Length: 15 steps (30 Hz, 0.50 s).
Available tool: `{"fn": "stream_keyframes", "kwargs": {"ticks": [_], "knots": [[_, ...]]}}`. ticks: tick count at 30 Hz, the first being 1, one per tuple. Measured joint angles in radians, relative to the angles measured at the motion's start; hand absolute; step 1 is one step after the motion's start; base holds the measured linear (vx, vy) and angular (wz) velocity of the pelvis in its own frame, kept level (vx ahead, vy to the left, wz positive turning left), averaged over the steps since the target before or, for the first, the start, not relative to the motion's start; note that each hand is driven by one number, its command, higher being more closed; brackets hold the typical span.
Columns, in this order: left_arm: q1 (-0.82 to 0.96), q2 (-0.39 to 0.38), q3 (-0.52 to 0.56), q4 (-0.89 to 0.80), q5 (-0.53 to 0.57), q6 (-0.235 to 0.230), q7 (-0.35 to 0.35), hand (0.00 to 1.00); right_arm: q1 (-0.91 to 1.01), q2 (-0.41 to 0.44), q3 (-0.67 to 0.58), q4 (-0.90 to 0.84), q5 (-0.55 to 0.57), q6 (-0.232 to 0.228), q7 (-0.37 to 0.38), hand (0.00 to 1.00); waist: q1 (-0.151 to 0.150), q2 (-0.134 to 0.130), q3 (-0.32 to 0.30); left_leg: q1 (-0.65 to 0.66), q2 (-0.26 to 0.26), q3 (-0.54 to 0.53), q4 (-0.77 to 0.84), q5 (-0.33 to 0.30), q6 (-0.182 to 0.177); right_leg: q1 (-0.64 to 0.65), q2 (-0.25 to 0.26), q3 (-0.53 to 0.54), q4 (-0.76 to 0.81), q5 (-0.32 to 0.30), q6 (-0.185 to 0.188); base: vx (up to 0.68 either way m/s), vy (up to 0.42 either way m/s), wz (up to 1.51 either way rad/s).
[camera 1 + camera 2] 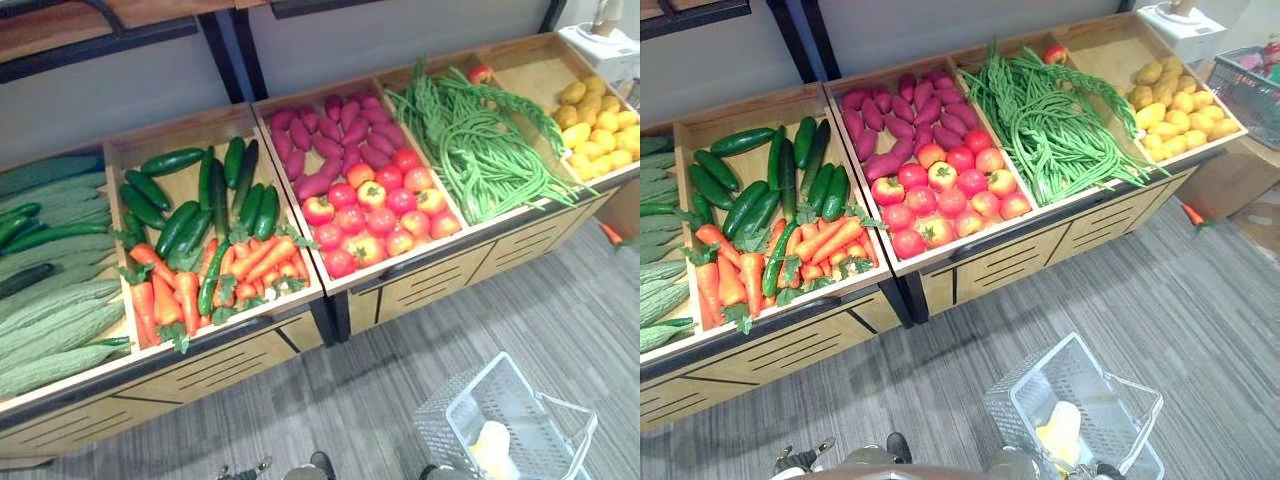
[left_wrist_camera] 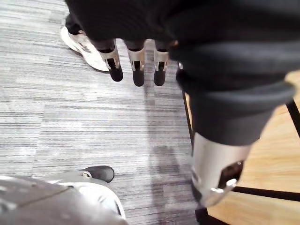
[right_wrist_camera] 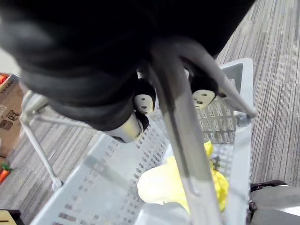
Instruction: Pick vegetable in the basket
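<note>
Vegetables (image 1: 470,150) lay in the far display bins (image 1: 530,70); one pale yellow piece (image 1: 1060,430) sat in the basket (image 1: 1025,400), near right. Carrots (image 1: 270,258) looked stiff, best gripped mid-length; tomatoes (image 1: 372,195) would bruise. The right hand (image 3: 143,98) curled round the basket handle (image 3: 183,140); the left hand (image 2: 136,61) hung relaxed, empty.

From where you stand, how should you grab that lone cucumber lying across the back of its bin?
Probably round its middle, from above, with the free left hand: the lone cucumber lies flat and crosswise with bare wood along both long sides, leaving room for fingers. The right hand holds the basket.
</note>
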Motion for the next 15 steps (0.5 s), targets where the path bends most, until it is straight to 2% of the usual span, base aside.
{"fn": "stream_keyframes", "kwargs": {"ticks": [2,3,4,5,6,7,8,9,10,11,12,15], "knots": [[0.002,0.030,-0.031,0.000,0.003,0.000,-0.007,0.00,-0.007,-0.001,0.002,0.001,0.000,-0.001,0.001,1.00,0.002,-0.026,0.006,0.025,-0.013,-0.011,-0.016,-0.014,-0.001,-0.065,-0.033,0.075,0.156,0.032,0.005,-0.02,0.048,0.14],[0.000,0.038,-0.037,-0.004,0.001,0.001,-0.008,0.00,-0.007,-0.006,0.012,0.001,-0.001,-0.001,0.001,1.00,-0.001,-0.026,0.008,0.034,-0.009,-0.031,-0.014,-0.017,0.004,-0.107,-0.034,0.125,0.221,0.071,0.009,0.01,0.030,0.26],[-0.002,0.041,-0.041,-0.010,0.001,0.000,-0.007,0.00,-0.005,-0.005,0.012,0.004,-0.001,-0.001,0.001,1.00,-0.002,-0.028,0.013,0.035,-0.007,-0.040,-0.013,-0.015,0.008,-0.116,-0.032,0.140,0.240,0.061,0.014,0.05,-0.002,0.39],[-0.002,0.051,-0.047,-0.022,-0.004,0.000,-0.006,0.00,-0.004,-0.005,0.019,0.008,0.000,0.001,0.001,1.00,0.002,-0.041,0.016,0.035,0.000,-0.057,-0.010,-0.013,0.009,-0.121,-0.022,0.160,0.230,-0.006,0.011,0.08,-0.028,0.36],[-0.002,0.056,-0.054,-0.027,-0.009,0.000,-0.005,0.00,-0.001,-0.006,0.035,0.009,0.001,0.002,-0.001,1.00,0.005,-0.044,0.017,0.035,0.012,-0.063,-0.009,-0.011,0.006,-0.128,0.000,0.166,0.178,-0.051,0.003,0.07,-0.052,0.30],[-0.002,0.056,-0.056,-0.027,-0.010,-0.001,-0.005,0.00,-0.001,-0.005,0.045,0.009,0.001,0.002,-0.002,1.00,0.004,-0.042,0.017,0.035,0.019,-0.068,-0.008,-0.009,0.003,-0.128,0.015,0.169,0.130,-0.058,0.005,0.08,-0.088,0.31],[-0.009,0.056,-0.060,-0.028,-0.014,-0.002,-0.003,0.00,0.000,-0.003,0.057,0.018,0.002,0.002,-0.003,1.00,0.001,-0.038,0.018,0.027,0.033,-0.086,-0.007,-0.005,-0.004,-0.127,0.044,0.181,0.018,-0.054,0.010,0.10,-0.139,0.38],[-0.017,0.058,-0.063,-0.031,-0.015,-0.004,-0.002,0.00,0.003,-0.003,0.065,0.030,0.001,0.001,-0.003,1.00,0.002,-0.043,0.017,0.019,0.032,-0.102,-0.007,0.001,-0.014,-0.124,0.056,0.202,-0.074,-0.031,0.017,0.16,-0.265,0.66],[-0.022,0.073,-0.061,-0.035,-0.014,-0.013,0.000,0.00,0.005,0.001,0.067,0.044,0.002,-0.001,-0.002,1.00,0.001,-0.085,0.018,0.022,0.009,-0.126,-0.010,0.007,-0.031,-0.106,0.059,0.249,-0.185,0.076,0.018,0.13,-0.286,0.56],[-0.027,0.067,-0.057,-0.033,-0.014,-0.013,0.002,0.00,0.005,-0.001,0.064,0.046,0.002,-0.001,-0.002,1.00,0.001,-0.079,0.019,0.023,0.012,-0.139,-0.017,0.008,-0.045,-0.089,0.060,0.255,-0.192,0.056,0.027,0.11,-0.250,0.38],[-0.032,0.045,-0.054,-0.032,-0.014,-0.014,0.005,0.00,-0.004,-0.006,0.063,0.044,0.002,-0.007,-0.003,1.00,0.009,-0.048,0.014,0.020,0.039,-0.139,-0.028,0.018,-0.060,-0.087,0.088,0.254,-0.215,0.054,0.024,0.10,-0.164,0.07],[-0.040,0.022,-0.053,-0.031,-0.015,-0.014,0.017,0.00,-0.028,-0.006,0.065,0.044,0.002,-0.019,-0.002,1.00,0.014,-0.022,0.018,0.018,0.060,-0.142,-0.049,0.034,-0.084,-0.071,0.123,0.237,-0.272,0.045,0.009,0.09,-0.160,-0.02]]}}
